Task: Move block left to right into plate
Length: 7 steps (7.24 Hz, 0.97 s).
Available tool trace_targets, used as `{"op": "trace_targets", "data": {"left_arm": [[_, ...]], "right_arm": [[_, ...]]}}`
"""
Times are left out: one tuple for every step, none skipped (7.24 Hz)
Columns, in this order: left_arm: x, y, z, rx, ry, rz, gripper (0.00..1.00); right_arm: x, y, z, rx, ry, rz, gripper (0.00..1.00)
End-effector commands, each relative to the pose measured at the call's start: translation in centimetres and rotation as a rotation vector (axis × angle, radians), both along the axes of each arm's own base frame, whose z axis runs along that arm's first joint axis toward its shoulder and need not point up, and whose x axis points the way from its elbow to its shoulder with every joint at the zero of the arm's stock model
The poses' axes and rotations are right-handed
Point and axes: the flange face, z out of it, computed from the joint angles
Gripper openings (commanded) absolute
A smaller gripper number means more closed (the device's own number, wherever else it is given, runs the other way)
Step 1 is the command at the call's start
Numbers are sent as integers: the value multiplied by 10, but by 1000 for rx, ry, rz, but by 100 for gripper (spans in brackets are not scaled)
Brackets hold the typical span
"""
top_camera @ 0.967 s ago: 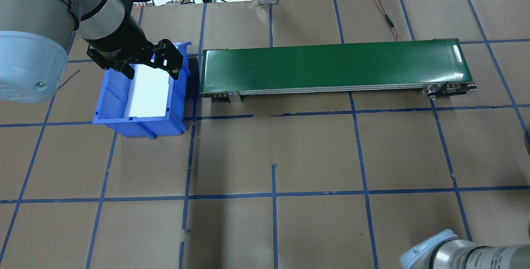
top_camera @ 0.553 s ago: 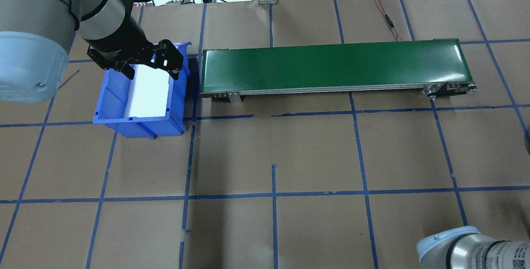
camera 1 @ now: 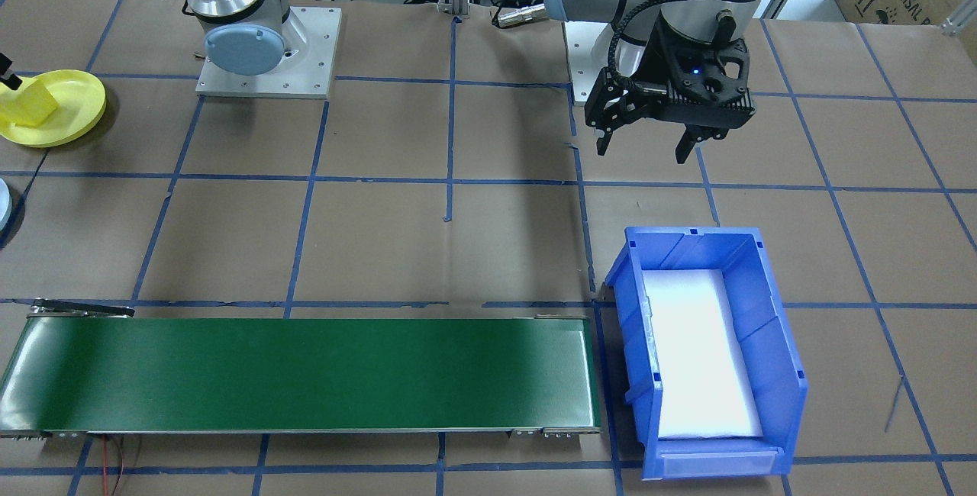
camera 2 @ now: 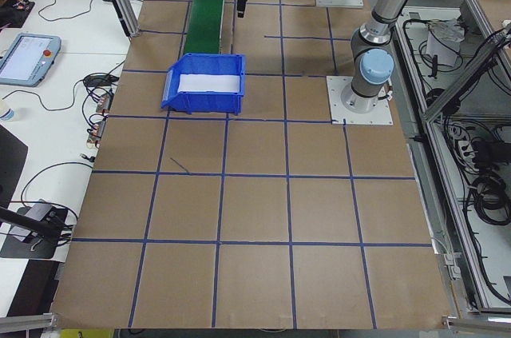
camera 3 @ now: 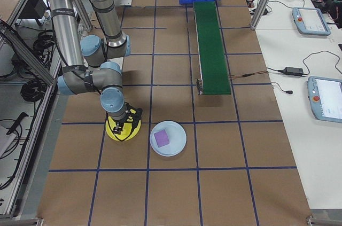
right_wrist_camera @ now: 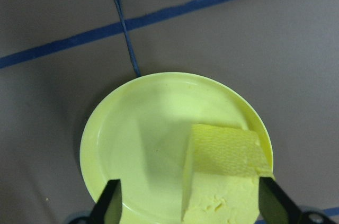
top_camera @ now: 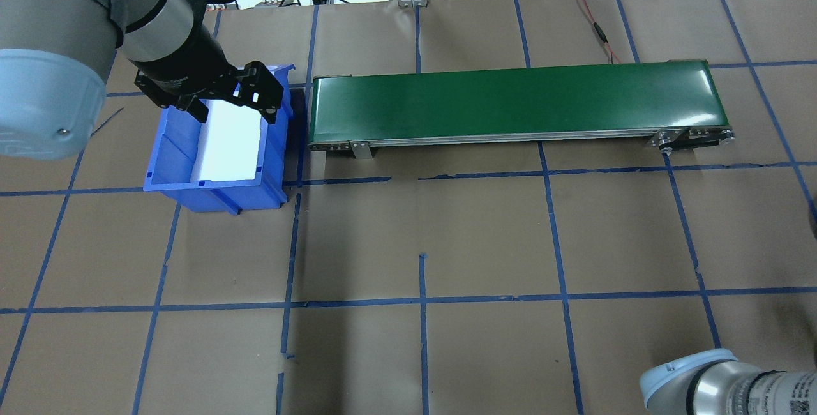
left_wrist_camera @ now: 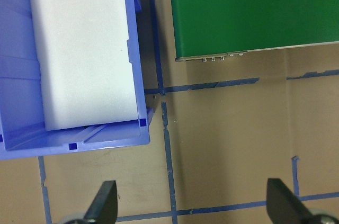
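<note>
The yellow plate lies on the paper-covered table, at the far left of the front-facing view. A yellow block rests in it, toward one side. My right gripper hangs just over the plate, open, its fingers wide apart on either side of the block. My left gripper hovers open and empty near the blue bin; in the overhead view this gripper is over the bin's far end.
The blue bin holds only a white foam pad. A green conveyor belt runs beside it. A light blue plate with a purple block sits next to the yellow plate.
In the overhead view the right arm's elbow has slid a little to the right along the bottom edge. The left arm has stayed still.
</note>
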Motion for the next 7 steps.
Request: {"op": "trace_targets", "data": {"left_arm": [[0, 0, 0, 0, 0, 0, 100], [0, 0, -1, 2, 0, -1, 100], [0, 0, 0, 0, 0, 0, 100], [0, 0, 0, 0, 0, 0, 100], [0, 0, 0, 0, 0, 0, 100], [0, 0, 0, 0, 0, -1, 100], [0, 0, 0, 0, 0, -1, 100]], "right_arm": [[76, -87, 64, 57, 58, 5, 100], [122, -113, 113, 103, 72, -76, 100], [171, -147, 160, 101, 95, -82, 100], [227, -179, 210, 83, 133, -42, 100], [300, -198, 246, 98, 150, -106, 100], [379, -209, 265, 89, 179, -109, 100], [454, -206, 266, 73, 185, -45, 100]]}}
